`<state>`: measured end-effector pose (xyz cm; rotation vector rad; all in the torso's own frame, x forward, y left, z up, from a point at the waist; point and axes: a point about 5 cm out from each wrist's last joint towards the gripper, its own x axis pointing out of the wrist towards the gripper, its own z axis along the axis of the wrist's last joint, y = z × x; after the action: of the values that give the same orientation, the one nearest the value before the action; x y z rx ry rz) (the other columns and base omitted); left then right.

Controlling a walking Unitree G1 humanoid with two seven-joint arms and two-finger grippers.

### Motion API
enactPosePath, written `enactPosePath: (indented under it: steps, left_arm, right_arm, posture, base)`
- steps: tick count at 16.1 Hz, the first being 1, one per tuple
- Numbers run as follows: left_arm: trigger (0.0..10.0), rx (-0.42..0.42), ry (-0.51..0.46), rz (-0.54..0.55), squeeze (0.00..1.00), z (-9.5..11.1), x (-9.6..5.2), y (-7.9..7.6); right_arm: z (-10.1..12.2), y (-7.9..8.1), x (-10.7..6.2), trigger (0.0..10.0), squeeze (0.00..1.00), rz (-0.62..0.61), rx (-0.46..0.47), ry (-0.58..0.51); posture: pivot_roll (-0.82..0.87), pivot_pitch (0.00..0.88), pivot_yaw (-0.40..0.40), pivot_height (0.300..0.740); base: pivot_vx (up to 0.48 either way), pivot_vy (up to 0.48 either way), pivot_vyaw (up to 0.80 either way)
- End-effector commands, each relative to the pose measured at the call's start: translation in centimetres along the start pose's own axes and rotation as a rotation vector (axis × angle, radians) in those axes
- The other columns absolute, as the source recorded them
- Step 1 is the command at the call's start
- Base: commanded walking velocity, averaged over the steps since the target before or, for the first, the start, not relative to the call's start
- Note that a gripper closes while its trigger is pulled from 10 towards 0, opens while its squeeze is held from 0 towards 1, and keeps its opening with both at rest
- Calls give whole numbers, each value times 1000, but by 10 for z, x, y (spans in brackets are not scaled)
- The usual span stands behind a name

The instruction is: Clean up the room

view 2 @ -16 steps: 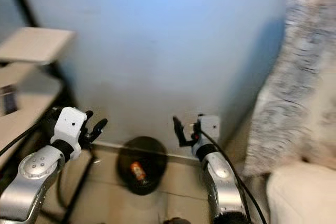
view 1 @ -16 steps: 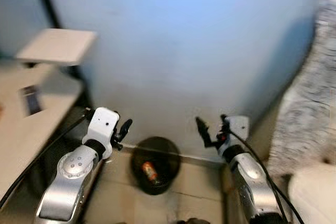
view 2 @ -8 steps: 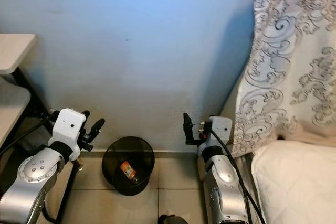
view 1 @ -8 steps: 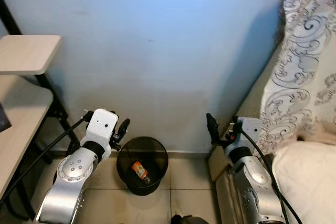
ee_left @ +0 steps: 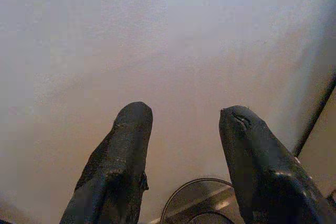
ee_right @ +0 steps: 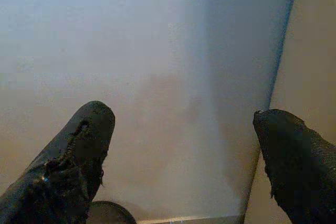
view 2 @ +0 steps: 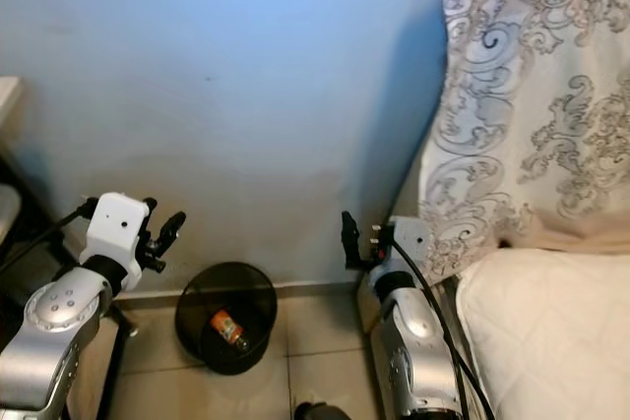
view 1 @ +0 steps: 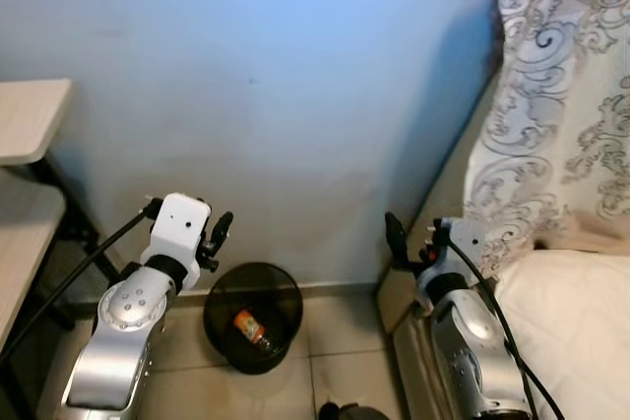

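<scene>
**Both grippers empty above a bin that already holds one piece of litter**

At the far left, the corner of a pale wooden desk (view 1: 25, 120) juts from the blue wall, well apart from the work. Next comes the left gripper (view 1: 219, 233), raised in front of the wall just above and beside the black waste bin (view 1: 252, 314); the left wrist view shows its fingers (ee_left: 123, 145) spread with nothing between them. The bin stands on the tiled floor against the skirting, and a small orange-labelled bottle (view 1: 248, 325) lies at its bottom, so that item looks disposed of. Further right, the right gripper (view 1: 396, 241) hangs near the bed's edge, its fingers (ee_right: 84, 145) wide apart and empty. At the far right, a patterned blanket lies on a white mattress (view 1: 571, 331). Both arms seem held still while the robot turns right, towards the bed and its blanket.
</scene>
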<state>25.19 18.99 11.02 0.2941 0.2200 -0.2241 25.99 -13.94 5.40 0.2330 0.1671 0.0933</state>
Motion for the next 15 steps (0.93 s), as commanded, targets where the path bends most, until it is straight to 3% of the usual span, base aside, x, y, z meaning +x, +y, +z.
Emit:
enactPosePath:
  steps: [1, 4, 8, 9, 11, 15]
  left_arm:
    - [10000, -5, -2, 4, 0, 2, 2, -1]
    - [10000, -18, 7, -11, 0, 0, 3, -5]
    - [10000, -38, 16, 2, 0, -2, 1, -1]
    - [10000, -35, 21, -2, 0, -2, -1, -2]
    - [10000, -31, 25, -6, 0, -2, -1, -3]
    - [10000, -41, 38, -7, 0, -4, -2, -1]
  right_arm:
    - [-2, 1, 1, 10000, 1000, 1, 0, 13]
    - [2, 0, 2, 10000, 1000, 3, -25, 7]
    - [1, -18, -1, 10000, 1000, -33, -95, 20]
    - [3, -20, -4, 10000, 1000, 19, -104, 24]
    - [2, -24, -8, 10000, 1000, 55, -92, 39]
    - [3, -33, -10, 10000, 1000, -1, -106, 37]
  posture:
    - [38, 0, -26, 740]
    - [19, 0, -24, 740]
    - [14, 0, -19, 740]
    - [21, 0, -15, 740]
    - [21, 0, -12, 740]
    - [8, 0, -2, 740]
  base:
    - [0, 0, -800]
    - [0, 0, -800]
    - [0, 0, -797]
    - [0, 0, -781]
    - [0, 0, -781]
    - [0, 0, -788]
